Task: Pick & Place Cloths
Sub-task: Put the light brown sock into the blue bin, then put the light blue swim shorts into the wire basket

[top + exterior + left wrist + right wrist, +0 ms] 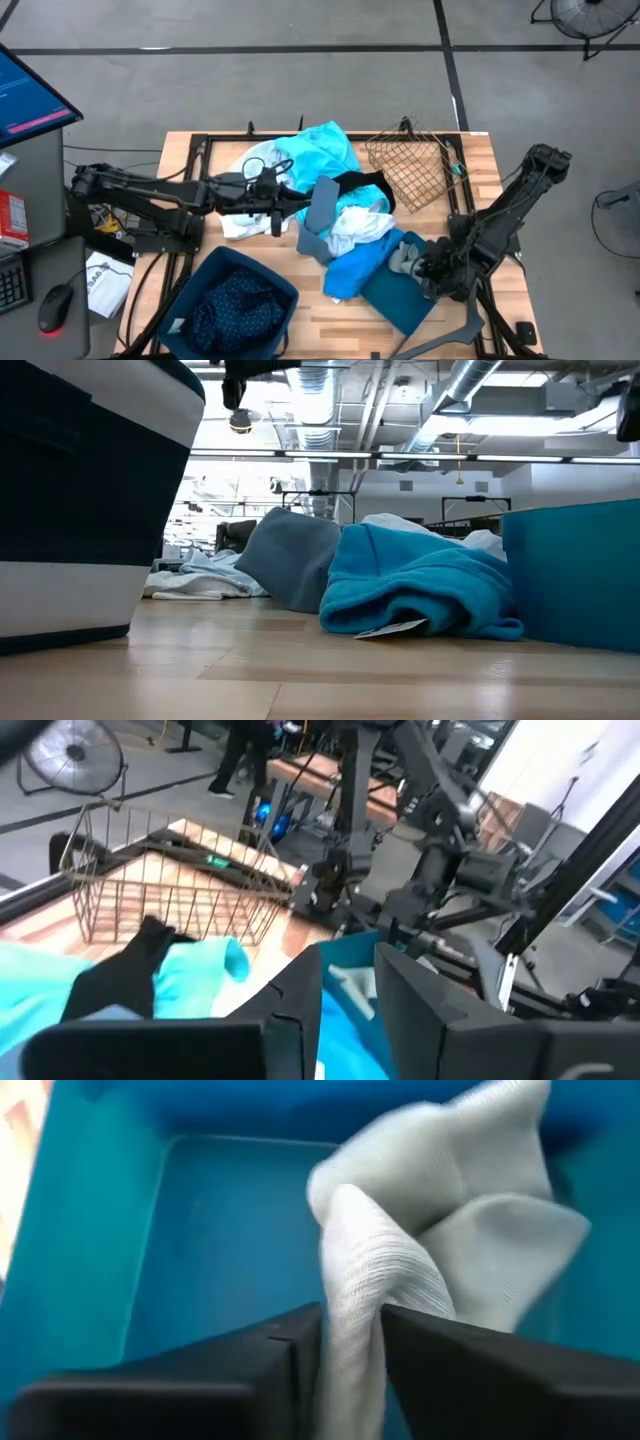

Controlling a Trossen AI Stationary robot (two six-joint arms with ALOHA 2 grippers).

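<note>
Holding a pale grey cloth over the teal bin

Pinching a pale grey cloth (440, 1210) between my fingers, my right pincer (350, 1342) is closed on a fold of it, and the rest bunches up beyond the fingertips. It hangs over the teal bin (400, 295) at the near right of the worktop (480, 160); in the high view the cloth (403, 258) sits at that bin's far edge, just beside my right pincer (425, 270). Left of it lies a bright blue cloth (355, 268), touching the bin, then white (360, 225), grey (318, 215), black (362, 183) and turquoise (325, 150) ones heaped at the middle. My left pincer (276, 215) hovers over the heap's left side, fingers parted, holding nothing. A navy dotted cloth (235, 305) fills the dark bin (285, 290) near left. A wire basket (410, 165) lies far right.
</note>
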